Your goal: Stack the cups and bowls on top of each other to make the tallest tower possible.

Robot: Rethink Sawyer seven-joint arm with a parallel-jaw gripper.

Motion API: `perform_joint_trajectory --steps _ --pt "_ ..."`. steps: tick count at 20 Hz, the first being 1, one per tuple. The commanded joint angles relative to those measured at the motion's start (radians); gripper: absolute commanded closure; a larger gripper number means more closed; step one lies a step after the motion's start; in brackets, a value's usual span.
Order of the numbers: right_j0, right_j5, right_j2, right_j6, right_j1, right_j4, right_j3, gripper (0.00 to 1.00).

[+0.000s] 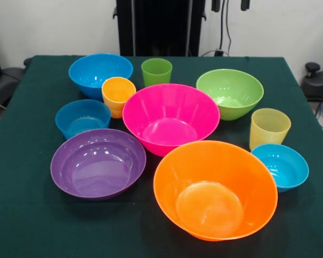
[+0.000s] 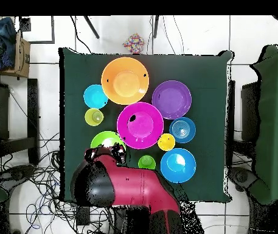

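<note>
Looking overhead only: arm (image 2: 132, 183) covers part of green bowl (image 2: 103, 139); gripper state can't tell; front lacks arm.

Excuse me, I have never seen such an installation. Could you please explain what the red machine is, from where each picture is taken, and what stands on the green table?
The red and black machine is a robot arm that stands at one side of the table. One picture looks across the table towards the robot. The other looks straight down from above, and only that one shows the arm clearly.

Seven plastic bowls stand on the table, among them a large pink bowl, a large orange bowl and a purple bowl. There are also three cups: a green cup, an orange-yellow cup and a pale yellow cup.

Nothing is stacked yet, and the arm seems to hold nothing: all ten pieces rest on the table.
</note>
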Motion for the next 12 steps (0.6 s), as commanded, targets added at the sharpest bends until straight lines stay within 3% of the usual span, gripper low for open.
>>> perform_joint_trajectory --steps 1,4,12 --pt "-0.016 -0.034 0.06 0.032 0.181 -0.093 -0.05 0.0" --pt "-0.018 -0.143 0.053 0.045 0.25 -0.126 -0.051 0.0" --pt "0.026 -0.307 0.002 0.073 0.429 -0.202 -0.145 0.0"
